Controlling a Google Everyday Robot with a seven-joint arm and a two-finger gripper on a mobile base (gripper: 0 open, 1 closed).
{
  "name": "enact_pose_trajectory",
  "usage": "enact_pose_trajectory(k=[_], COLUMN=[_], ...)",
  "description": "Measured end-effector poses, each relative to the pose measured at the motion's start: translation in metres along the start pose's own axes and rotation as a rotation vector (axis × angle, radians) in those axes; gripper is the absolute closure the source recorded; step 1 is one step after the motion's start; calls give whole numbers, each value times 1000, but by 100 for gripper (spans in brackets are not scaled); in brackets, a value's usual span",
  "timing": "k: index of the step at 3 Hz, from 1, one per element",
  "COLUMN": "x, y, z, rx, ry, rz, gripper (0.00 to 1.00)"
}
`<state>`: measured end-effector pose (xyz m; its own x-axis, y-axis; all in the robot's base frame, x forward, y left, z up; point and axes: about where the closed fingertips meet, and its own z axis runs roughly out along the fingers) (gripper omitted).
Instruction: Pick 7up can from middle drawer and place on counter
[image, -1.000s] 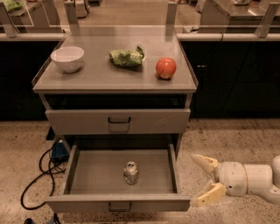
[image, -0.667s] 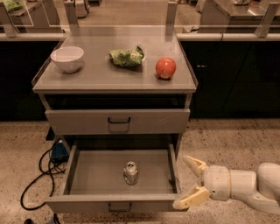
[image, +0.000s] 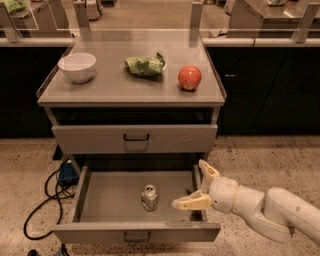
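The 7up can (image: 149, 197), small and silvery with a shiny pull-tab top, stands upright near the middle of the open middle drawer (image: 102, 197). My gripper (image: 192, 184) reaches in from the lower right on a white arm, over the drawer's right wall, to the right of the can and apart from it. Its two cream fingers (image: 190, 202) are spread open and hold nothing. The counter (image: 107, 85) is the grey cabinet top above.
On the counter stand a white bowl (image: 77, 66), a green wrinkly snack bag (image: 145, 65) and a red apple (image: 189, 77). A shut drawer (image: 135, 138) sits above the open one. Black cables and a blue box (image: 65, 172) lie on the floor at left.
My gripper has moved left from beside the cabinet to over the drawer's right side, closer to the can. The can has not moved.
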<state>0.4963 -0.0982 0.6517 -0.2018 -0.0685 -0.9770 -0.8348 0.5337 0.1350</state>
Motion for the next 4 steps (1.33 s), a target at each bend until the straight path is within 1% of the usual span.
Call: enact_pose_trajectory(k=[1,2,3,4], x=[3,3,-5,1], y=[-13,-13,-28,-55], z=[8,8,17,44], rx=[54,54,-3,-47], ry=[19,19,-35,-107], rz=[-16,-16,6,43], gripper=[0,0,0,0])
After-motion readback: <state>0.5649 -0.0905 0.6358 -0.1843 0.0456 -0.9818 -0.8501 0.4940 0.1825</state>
